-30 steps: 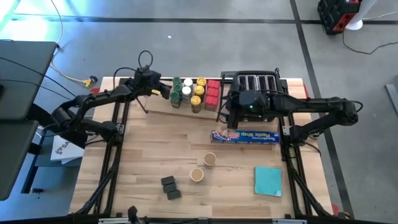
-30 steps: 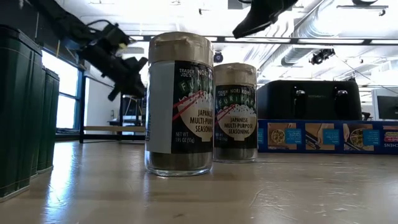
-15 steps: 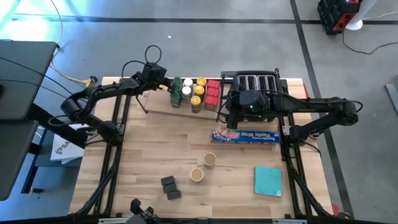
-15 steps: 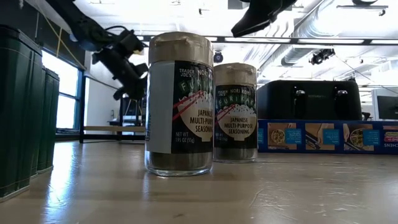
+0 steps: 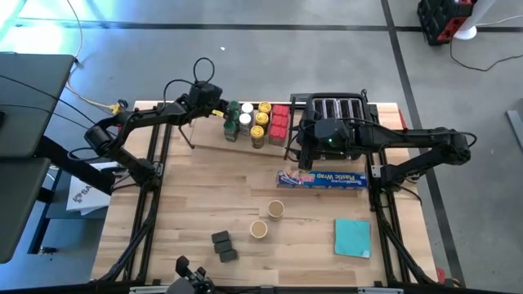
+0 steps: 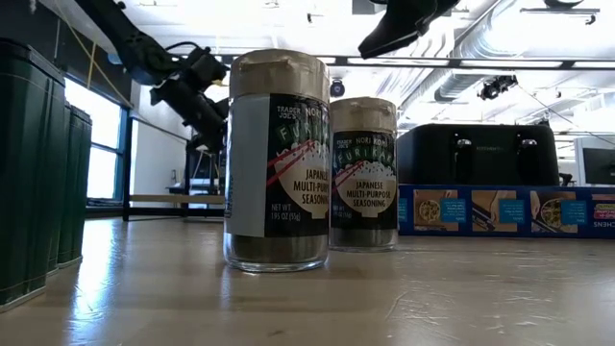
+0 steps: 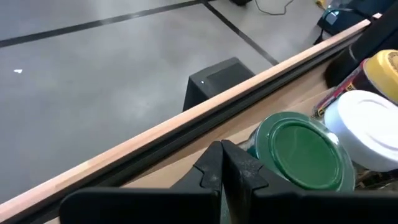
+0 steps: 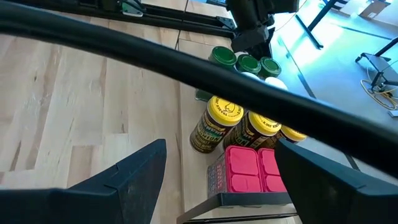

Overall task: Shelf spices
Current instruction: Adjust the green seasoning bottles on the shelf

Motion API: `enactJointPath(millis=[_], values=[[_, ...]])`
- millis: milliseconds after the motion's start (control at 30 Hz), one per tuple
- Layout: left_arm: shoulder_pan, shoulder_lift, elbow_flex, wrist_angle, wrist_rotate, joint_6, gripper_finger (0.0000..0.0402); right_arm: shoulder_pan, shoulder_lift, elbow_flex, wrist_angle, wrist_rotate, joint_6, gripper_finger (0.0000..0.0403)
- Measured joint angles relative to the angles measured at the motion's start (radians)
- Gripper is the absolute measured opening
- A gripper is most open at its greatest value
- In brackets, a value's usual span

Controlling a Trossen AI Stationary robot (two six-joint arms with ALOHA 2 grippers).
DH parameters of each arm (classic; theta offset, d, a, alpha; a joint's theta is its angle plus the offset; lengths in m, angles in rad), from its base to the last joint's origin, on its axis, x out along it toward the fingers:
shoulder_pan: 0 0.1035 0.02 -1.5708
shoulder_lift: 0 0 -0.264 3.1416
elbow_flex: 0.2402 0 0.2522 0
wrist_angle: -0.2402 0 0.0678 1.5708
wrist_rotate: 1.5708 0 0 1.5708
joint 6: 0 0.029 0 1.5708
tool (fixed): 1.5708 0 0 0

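The shelf point(image 5: 211, 137) stands at the table's far side with spices on its board: green-lidded jars point(image 5: 232, 109), white- and yellow-lidded jars point(image 5: 260, 119) and red tins point(image 5: 279, 122). My left gripper point(image 5: 221, 111) is shut right beside the far green-lidded jar point(image 7: 302, 149), on its left. My right gripper point(image 8: 227, 180) hangs open above the shelf's right end, empty. Two tan-lidded jars point(image 5: 275, 210) point(image 5: 259, 229) and three dark green blocks point(image 5: 224, 246) stand upright on the near table. My left gripper's shut fingertips point(image 7: 222, 163) come slanting down from the table's left, close beside the far green-lidded jar's wall point(image 7: 254, 148). Whether they touch the jar, I cannot tell.
A black toaster point(image 5: 337, 109) stands to the right of the shelf, a long blue wrap box point(image 5: 321, 178) lies in front of it, and a teal pad point(image 5: 352, 237) is at the near right.
My left gripper has moved toward the table's far edge and to the right, closing in on the green-lidded jars, and it has rolled a little. It stays shut. The jars show no shift.
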Motion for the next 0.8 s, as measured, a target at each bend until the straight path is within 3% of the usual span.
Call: enactJointPath(millis=[800], values=[[0.001,0.0,0.0,0.043,0.045,-0.01,0.0,0.0,0.0,0.0,0.004,0.0,0.001,0.0296]])
